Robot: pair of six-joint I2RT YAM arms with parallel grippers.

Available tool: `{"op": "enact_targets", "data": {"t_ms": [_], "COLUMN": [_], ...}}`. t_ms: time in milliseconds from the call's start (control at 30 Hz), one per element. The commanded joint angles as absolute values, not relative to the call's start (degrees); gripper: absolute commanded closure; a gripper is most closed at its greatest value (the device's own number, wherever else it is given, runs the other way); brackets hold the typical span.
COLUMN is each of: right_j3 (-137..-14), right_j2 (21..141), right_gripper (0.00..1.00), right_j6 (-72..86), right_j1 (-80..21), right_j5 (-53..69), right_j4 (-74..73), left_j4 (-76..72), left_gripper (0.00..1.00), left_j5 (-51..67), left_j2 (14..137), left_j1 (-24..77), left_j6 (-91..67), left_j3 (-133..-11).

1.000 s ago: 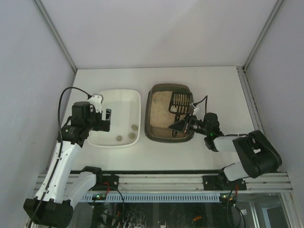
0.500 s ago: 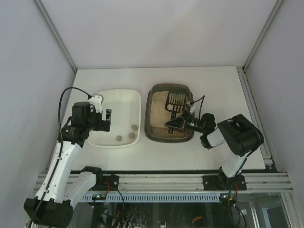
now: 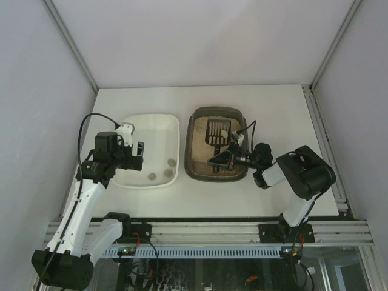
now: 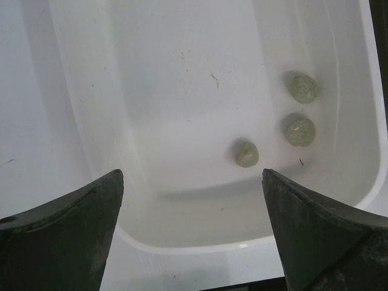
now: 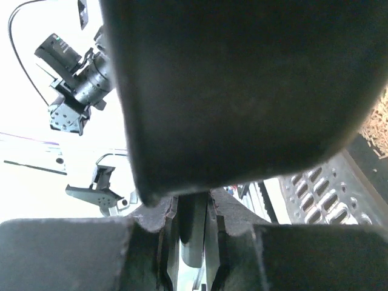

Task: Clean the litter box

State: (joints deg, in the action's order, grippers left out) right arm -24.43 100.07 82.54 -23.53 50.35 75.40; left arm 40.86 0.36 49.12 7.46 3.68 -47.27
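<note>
The dark litter box [image 3: 191, 145] with beige litter sits right of centre. My right gripper [image 3: 225, 159] is shut on the handle of a black slotted scoop [image 3: 216, 131], whose head is over the litter at the box's far part. In the right wrist view the scoop's handle [image 5: 195, 233] is clamped between my fingers and the litter box's slotted grid [image 5: 327, 194] shows at right. My left gripper [image 3: 137, 154] is open and empty over the white tray's left rim [image 3: 124, 179]. The left wrist view shows three grey-green clumps [image 4: 245, 153] lying in the white tray [image 4: 182, 242].
White enclosure walls stand on both sides and behind. The white tray and the litter box lie side by side, nearly touching. An aluminium rail [image 3: 206, 231] with the arm bases runs along the near table edge.
My right gripper has turned and moved left, swinging the scoop's head from the box's far right corner toward its far middle. The left arm has barely moved.
</note>
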Motion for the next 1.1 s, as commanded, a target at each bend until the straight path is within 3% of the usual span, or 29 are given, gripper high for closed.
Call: {"op": "enact_targets", "data": {"t_ms": [0, 167, 333, 567, 833, 933, 1067], "right_j3": [-22.2, -24.5, -23.3, -29.5, -47.2, -57.2, -71.7], "right_j2": [100.2, 99.4, 98.7, 88.9, 82.8, 85.1, 90.1], "right_gripper": [1.00, 1.00, 1.00, 1.00, 1.00, 1.00, 1.00], "right_j6": [87.0, 83.1, 83.8, 66.9, 47.5, 41.0, 32.1], "right_j1": [-19.3, -24.3, -21.5, -24.6, -30.1, -34.0, -41.7], "right_j5": [50.8, 51.9, 51.4, 48.6, 40.3, 34.2, 18.3], "right_j4": [85.7, 79.5, 79.2, 46.6, 7.1, -8.2, -23.7], "left_j4": [39.0, 39.2, 39.1, 41.1, 45.2, 46.9, 48.6], "left_gripper": [0.00, 0.00, 0.00, 0.00, 0.00, 0.02, 0.07], "left_j5": [1.8, 2.5, 2.4, -0.5, 9.7, 11.7, 20.5], "left_j2": [48.9, 49.5, 49.4, 52.4, 55.9, 57.5, 57.3], "left_j1": [7.1, 7.0, 7.1, 6.5, -1.4, -4.9, -17.0], "left_j6": [4.5, 4.5, 4.4, 3.4, 5.2, 7.5, 11.0], "left_j3": [-46.6, -46.7, -46.6, -48.7, -51.5, -52.2, -52.3]}}
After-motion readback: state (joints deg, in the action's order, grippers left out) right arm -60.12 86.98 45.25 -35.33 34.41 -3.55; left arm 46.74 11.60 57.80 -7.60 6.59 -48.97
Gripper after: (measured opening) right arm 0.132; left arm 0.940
